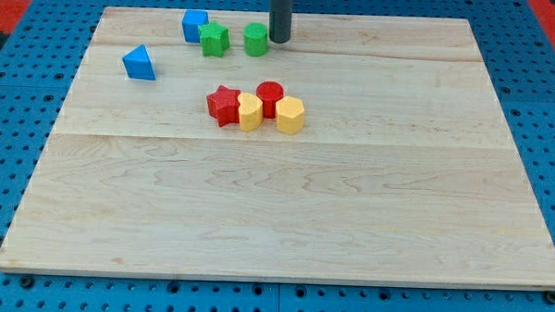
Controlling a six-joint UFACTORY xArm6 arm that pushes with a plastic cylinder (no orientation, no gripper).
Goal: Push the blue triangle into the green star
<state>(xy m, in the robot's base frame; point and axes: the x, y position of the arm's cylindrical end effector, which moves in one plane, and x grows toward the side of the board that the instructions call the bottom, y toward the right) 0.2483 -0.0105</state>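
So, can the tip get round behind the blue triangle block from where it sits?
Probably yes: my tip sits right of the green cylinder, and bare board surrounds the blue triangle block.

surface (285, 212): pale wooden board, three planks | beneath: blue pegboard (9, 147) with holes | top corners: red patches (551, 13)

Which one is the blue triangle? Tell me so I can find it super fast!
Look at the wooden board, up in its top-left part. Left of and below the blue-and-green row sits the blue triangle, all alone. The other blue block touches the green star; my tip is beside the green cylinder.
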